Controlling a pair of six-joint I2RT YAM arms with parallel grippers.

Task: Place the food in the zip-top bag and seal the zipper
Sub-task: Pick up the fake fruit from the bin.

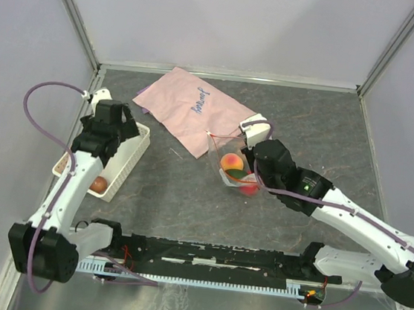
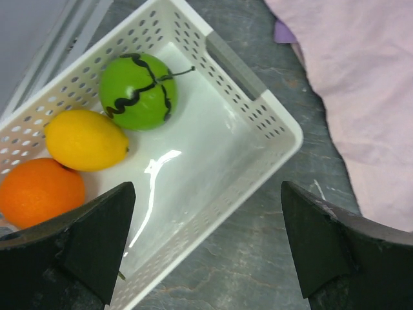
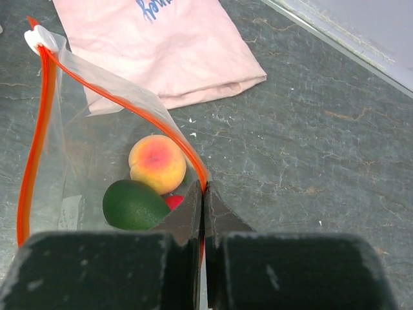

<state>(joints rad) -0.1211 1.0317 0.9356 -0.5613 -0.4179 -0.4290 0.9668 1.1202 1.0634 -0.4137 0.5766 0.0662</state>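
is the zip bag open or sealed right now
Open: the zipper strips stand apart across the mouth of the zip-top bag; the right gripper jaws pinch one strip.

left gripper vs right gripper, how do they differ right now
The left gripper is open and empty; the right gripper is shut on the zipper. The left gripper hangs over the white basket; the right gripper is at the zip-top bag. Both are black two-finger grippers.

Pink cloth [image 1: 189, 112], white basket [image 2: 258, 110], black-squiggled green fruit [image 2: 137, 92], red-orange zipper [image 3: 30, 148]
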